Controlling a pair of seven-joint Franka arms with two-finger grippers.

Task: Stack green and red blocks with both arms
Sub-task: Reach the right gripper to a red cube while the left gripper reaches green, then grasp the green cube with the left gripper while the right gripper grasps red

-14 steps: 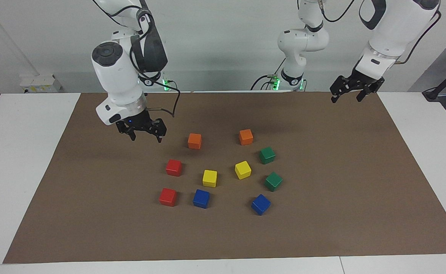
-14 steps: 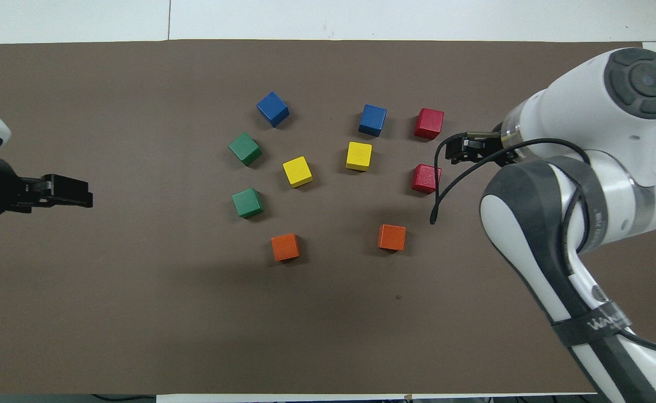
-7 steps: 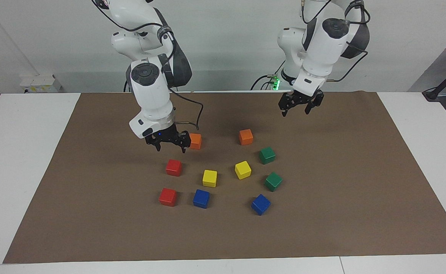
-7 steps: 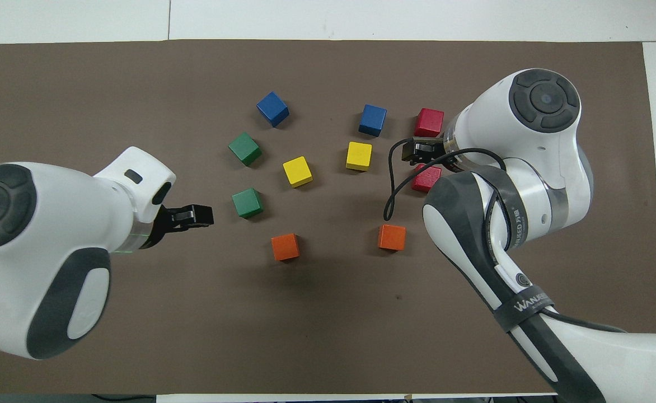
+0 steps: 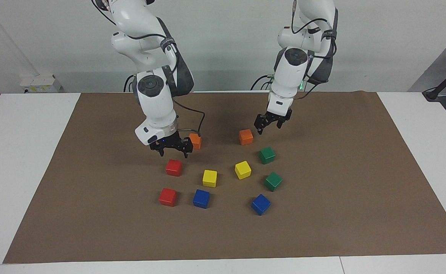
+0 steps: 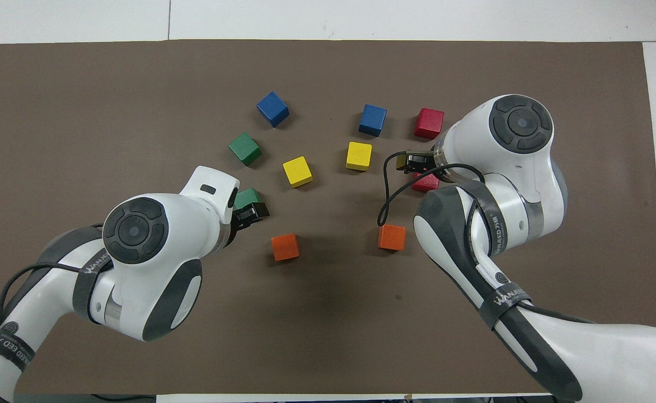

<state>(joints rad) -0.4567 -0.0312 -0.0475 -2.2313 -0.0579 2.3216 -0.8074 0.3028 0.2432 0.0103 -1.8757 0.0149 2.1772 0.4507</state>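
Two red blocks (image 5: pixel 174 167) (image 5: pixel 168 196) lie toward the right arm's end of the brown mat, two green blocks (image 5: pixel 267 155) (image 5: pixel 273 181) toward the left arm's end. My right gripper (image 5: pixel 173 153) is open and empty, well above the nearer red block, which it partly covers in the overhead view (image 6: pixel 426 182). My left gripper (image 5: pixel 267 128) is open and empty, in the air beside an orange block (image 5: pixel 246 137). In the overhead view the left gripper (image 6: pixel 256 212) overlaps the nearer green block (image 6: pixel 247 197). The other red (image 6: pixel 429 123) and green (image 6: pixel 244 148) blocks lie free.
A second orange block (image 5: pixel 195 140) sits beside the right gripper. Two yellow blocks (image 5: pixel 209 178) (image 5: pixel 242 169) lie in the middle of the cluster, two blue ones (image 5: pixel 201 198) (image 5: pixel 260 204) farthest from the robots. The brown mat (image 5: pixel 341 190) covers the white table.
Both arms swung in from the table's ends and came down. The right gripper now hangs over the nearer red block, the left near the nearer green block. No block has moved.
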